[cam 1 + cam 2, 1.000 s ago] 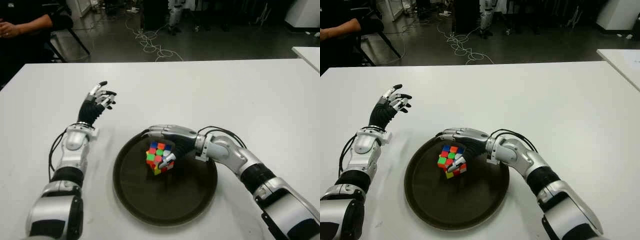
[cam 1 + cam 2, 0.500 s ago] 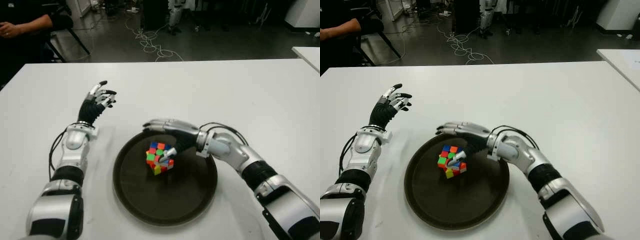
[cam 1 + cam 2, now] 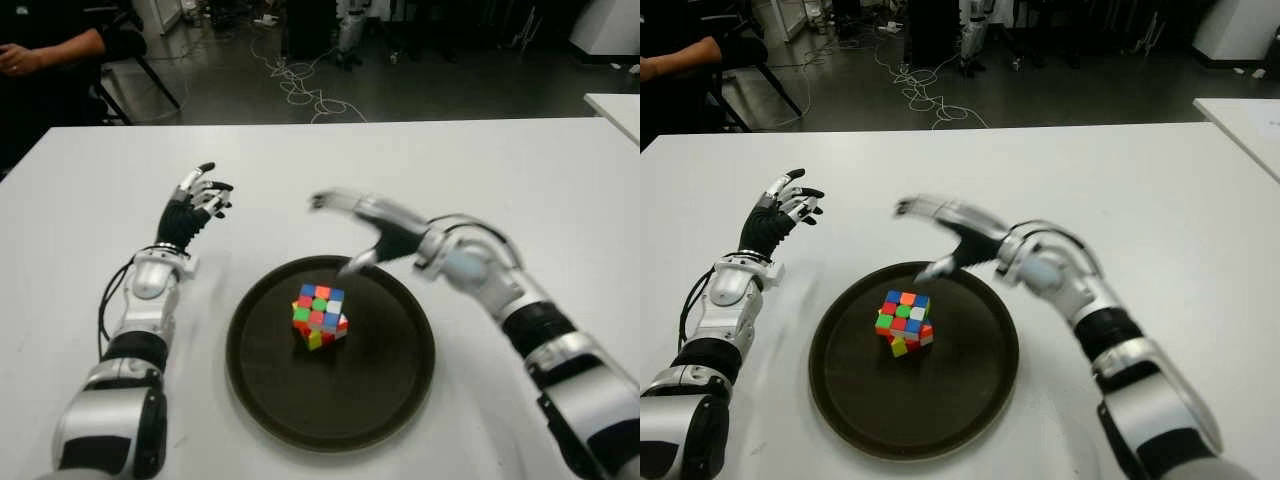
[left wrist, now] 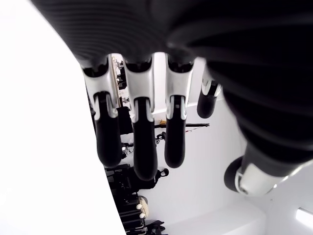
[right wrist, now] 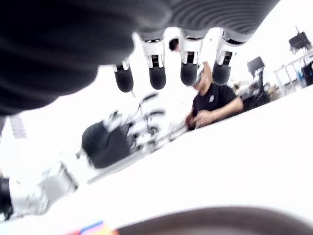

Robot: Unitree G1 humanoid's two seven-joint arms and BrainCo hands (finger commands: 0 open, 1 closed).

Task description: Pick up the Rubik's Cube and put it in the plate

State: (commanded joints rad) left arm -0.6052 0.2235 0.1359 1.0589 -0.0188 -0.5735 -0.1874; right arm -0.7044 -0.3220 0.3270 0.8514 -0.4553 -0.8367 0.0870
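The Rubik's Cube (image 3: 319, 315) sits in the middle of the dark round plate (image 3: 390, 400) on the white table, with nothing touching it. My right hand (image 3: 350, 232) hangs in the air above the plate's far rim, fingers spread and empty; its wrist view shows the fingertips (image 5: 157, 78) apart with the table, a person and equipment beyond them. My left hand (image 3: 198, 199) is raised over the table left of the plate, fingers loosely extended and holding nothing.
The white table (image 3: 500, 170) extends far on all sides of the plate. A seated person (image 3: 50, 45) is beyond the far left corner. Cables (image 3: 300, 85) lie on the floor behind, and a second table's corner (image 3: 615, 105) shows at the right.
My right hand has let go of the cube and risen up and back, from over the plate's centre to above its far rim. The cube stays in the plate. The left hand is unmoved.
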